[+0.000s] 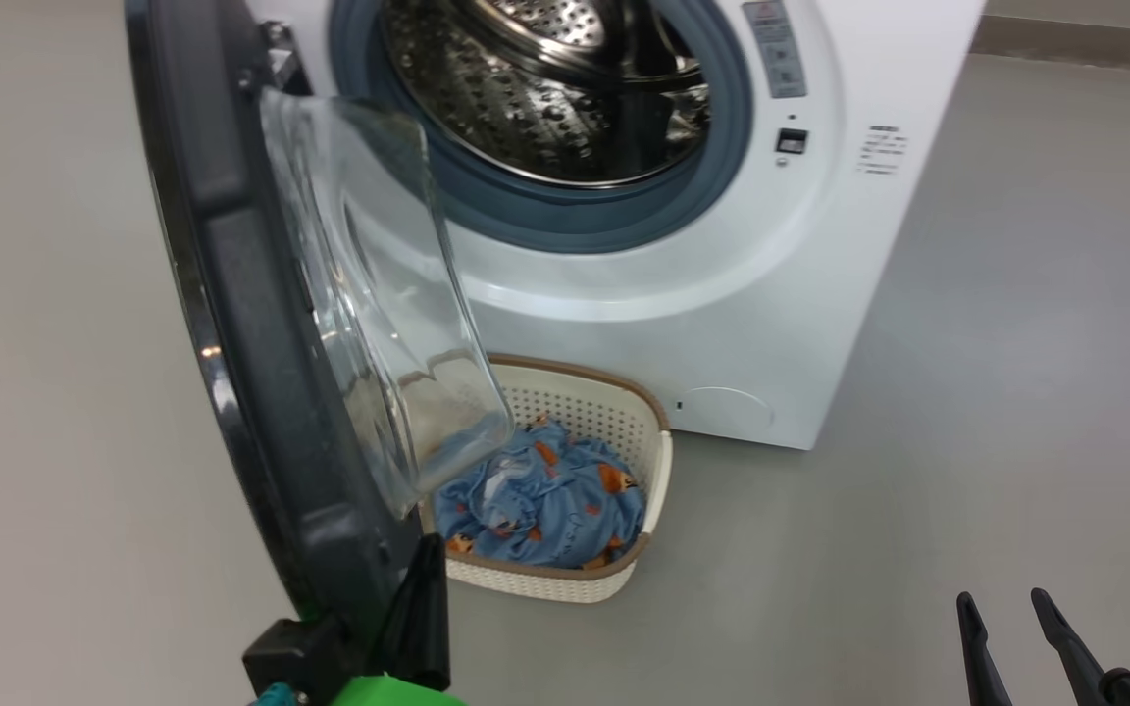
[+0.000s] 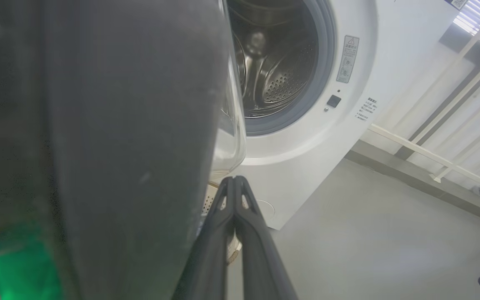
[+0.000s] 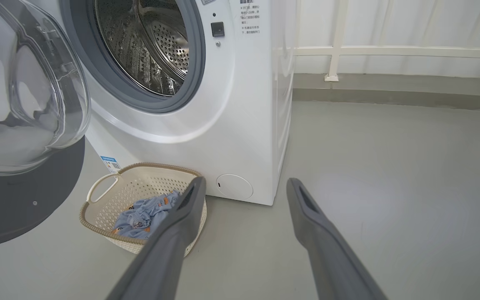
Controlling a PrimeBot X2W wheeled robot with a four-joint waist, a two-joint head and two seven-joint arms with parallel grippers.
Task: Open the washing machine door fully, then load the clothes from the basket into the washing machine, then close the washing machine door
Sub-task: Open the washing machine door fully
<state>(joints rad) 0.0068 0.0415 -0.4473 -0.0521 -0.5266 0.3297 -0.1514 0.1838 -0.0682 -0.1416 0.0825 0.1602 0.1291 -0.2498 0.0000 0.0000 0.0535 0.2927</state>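
Observation:
The washing machine door (image 1: 261,392) stands swung out to the left, its black rim and clear glass bowl (image 1: 379,314) facing the drum (image 1: 545,88) of the white washing machine (image 1: 722,324). My left gripper (image 1: 425,574) is shut with nothing in it, its tip right beside the door's lower inner edge; in the left wrist view the shut fingers (image 2: 235,185) point up alongside the door (image 2: 98,146). The basket (image 1: 604,402) sits on the floor under the opening, holding the blue bear-print clothes (image 1: 545,505). My right gripper (image 1: 1006,613) is open and empty at the lower right, with the basket (image 3: 140,183) and clothes (image 3: 144,214) to its left.
Grey floor (image 1: 967,441) lies open to the right of the machine. A white railing (image 3: 390,52) and a raised kerb run along the wall behind. The open door overhangs the basket's left part.

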